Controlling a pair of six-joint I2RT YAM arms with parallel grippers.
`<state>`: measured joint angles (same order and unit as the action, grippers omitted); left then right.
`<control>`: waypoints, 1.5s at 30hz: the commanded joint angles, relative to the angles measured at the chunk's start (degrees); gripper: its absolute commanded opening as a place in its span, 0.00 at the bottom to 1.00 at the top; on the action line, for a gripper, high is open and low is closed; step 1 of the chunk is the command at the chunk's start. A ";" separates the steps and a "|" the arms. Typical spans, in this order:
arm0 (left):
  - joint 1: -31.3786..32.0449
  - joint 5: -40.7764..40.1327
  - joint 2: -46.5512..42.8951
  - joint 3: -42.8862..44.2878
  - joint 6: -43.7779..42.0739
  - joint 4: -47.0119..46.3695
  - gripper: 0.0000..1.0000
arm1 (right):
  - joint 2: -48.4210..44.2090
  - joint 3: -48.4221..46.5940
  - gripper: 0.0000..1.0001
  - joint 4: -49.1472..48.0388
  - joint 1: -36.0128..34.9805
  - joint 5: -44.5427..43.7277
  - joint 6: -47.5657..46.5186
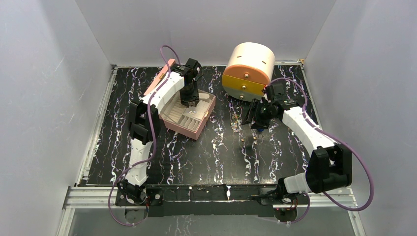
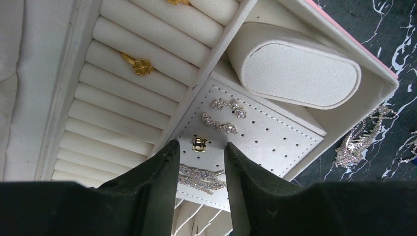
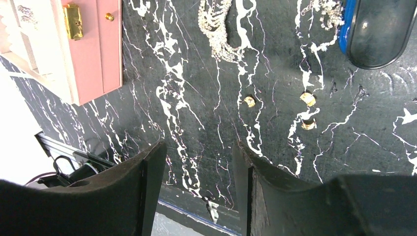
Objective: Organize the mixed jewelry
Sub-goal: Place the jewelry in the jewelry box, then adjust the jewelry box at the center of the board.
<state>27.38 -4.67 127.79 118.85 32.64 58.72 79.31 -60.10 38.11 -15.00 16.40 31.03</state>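
Note:
The open pink jewelry box [image 1: 196, 129] stands left of centre on the table. My left gripper [image 1: 189, 101] hangs over it, open and empty [image 2: 201, 146]. A small gold earring [image 2: 199, 144] sits on the box's perforated white pad just beyond the fingertips. Crystal earrings [image 2: 228, 107] and crystal strands [image 2: 201, 178] are on the same pad. A gold clover ring [image 2: 141, 66] sits in the ring rolls. My right gripper [image 1: 258, 125] is open and empty [image 3: 199, 147] above the table. Three tiny gold pieces [image 3: 308, 98] lie on the marble beyond it, and a silver necklace [image 3: 219, 27] lies farther off.
A round cream container with orange and yellow drawers [image 1: 248, 69] stands at the back. A blue elongated object [image 3: 376, 29] lies near the loose pieces. A white oval cushion [image 2: 295, 69] fills one box compartment. A silver chain [image 2: 359, 140] lies on the table beside the box.

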 commanded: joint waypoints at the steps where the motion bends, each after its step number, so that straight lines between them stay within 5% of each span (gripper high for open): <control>1: 0.40 0.11 -7.01 -0.04 0.49 -0.64 0.37 | -2.56 -2.86 0.61 -2.36 -0.92 -1.04 -0.71; 10: 0.32 -6.28 -19.36 -6.56 1.72 -6.60 0.38 | 2.03 -12.01 0.61 -5.02 -15.32 -11.35 -1.48; 16: -0.14 -13.98 -34.93 -21.51 4.10 -13.94 0.37 | 13.02 -22.34 0.58 -9.91 -22.52 -15.54 -2.16; 25: -0.74 -14.70 -51.91 -41.89 8.38 -25.92 0.38 | 33.01 -40.67 0.55 -14.76 -28.99 -21.93 -8.64; 36: -4.50 -13.37 -53.95 -50.61 14.30 -25.36 0.47 | 47.47 -58.23 0.52 -12.13 -30.83 -29.03 -11.49; 45: -5.45 -9.73 -56.13 -56.16 11.26 -31.02 0.70 | 50.99 -67.08 0.61 -8.14 -27.55 -30.43 -10.02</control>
<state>22.28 -16.49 74.22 64.34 44.93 31.16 129.23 -120.44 28.64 -44.95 -11.90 20.27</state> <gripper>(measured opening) 0.648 0.581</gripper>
